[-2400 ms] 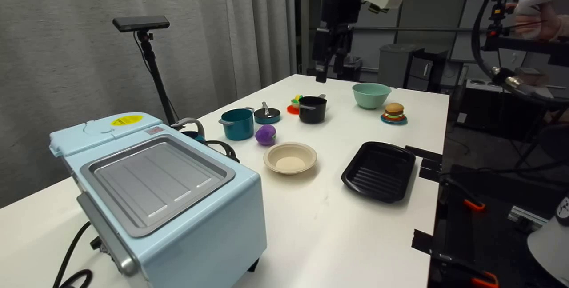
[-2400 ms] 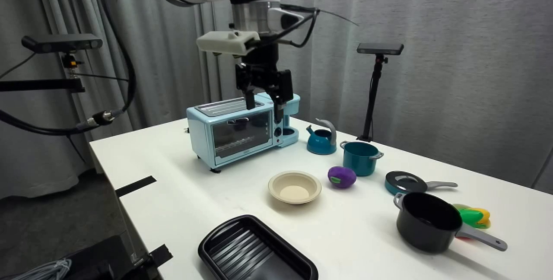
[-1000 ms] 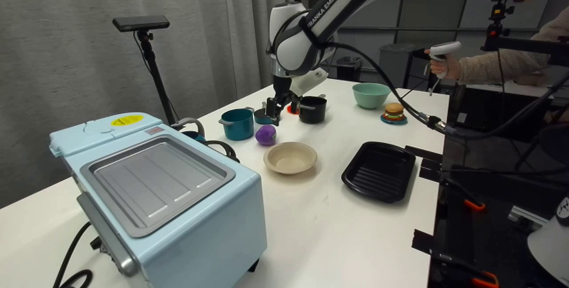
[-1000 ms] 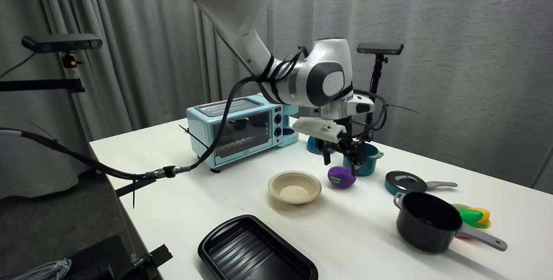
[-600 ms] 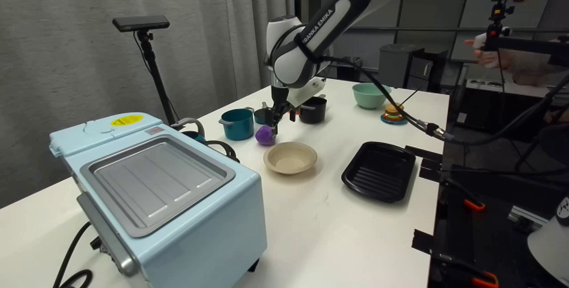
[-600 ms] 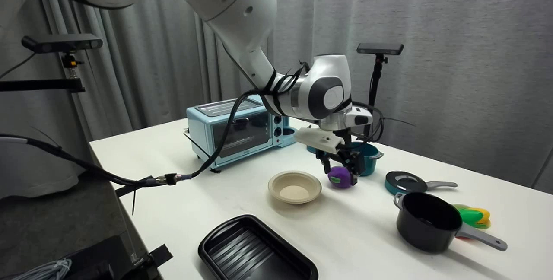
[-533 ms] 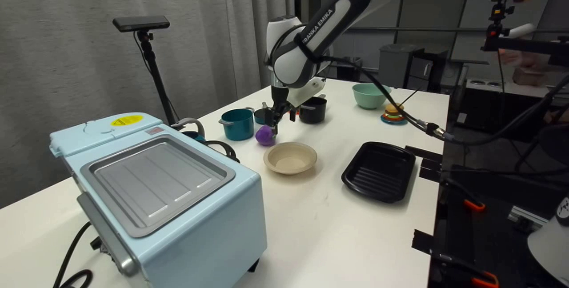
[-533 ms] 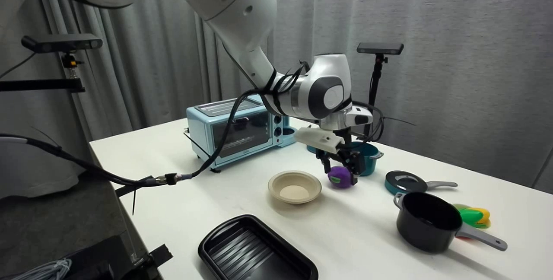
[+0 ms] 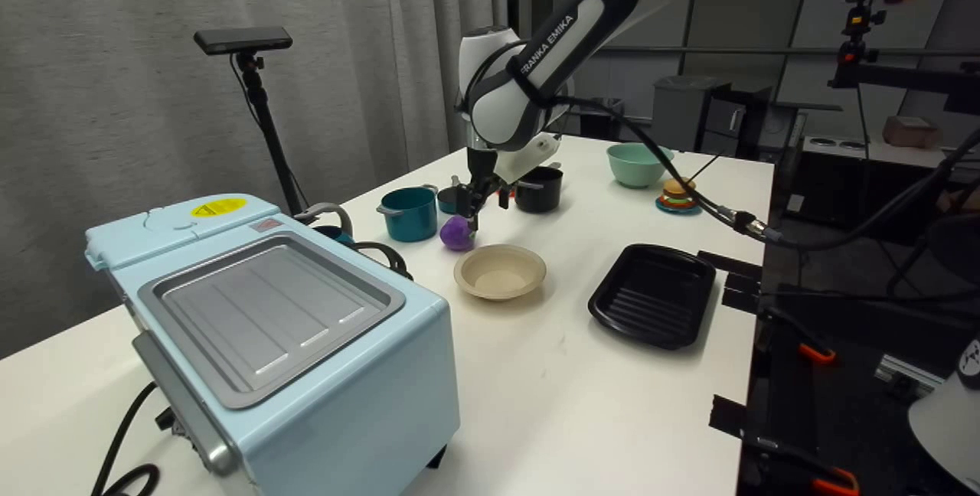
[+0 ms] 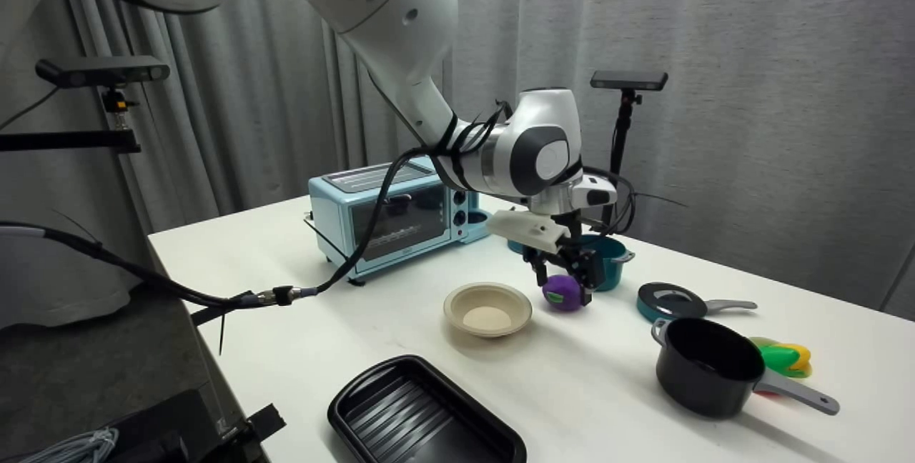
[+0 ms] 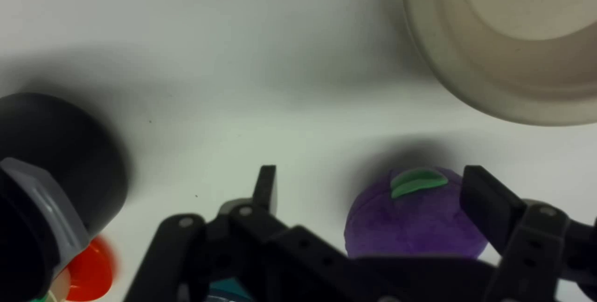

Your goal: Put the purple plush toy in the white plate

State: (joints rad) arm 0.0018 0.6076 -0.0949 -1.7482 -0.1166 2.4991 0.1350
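Now we have swung our gripper [image 11: 370, 172], spread wide and holding nothing, down to the toy [image 11: 414, 223], which sits on the table [image 10: 604, 377] near the plate [image 10: 488, 319] and not in it, so we seem about ready to grab.

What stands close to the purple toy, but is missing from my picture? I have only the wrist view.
Observer: A teal pot stands close to the purple toy.
Operator: And is the purple toy in the air, or does it lie on something? From above I cannot judge this.
Observer: In both exterior views it rests on the table.
Operator: Is there also something around the plate which my view does not show?
Observer: Among other things, a black tray lies on the same table, apart from the plate.
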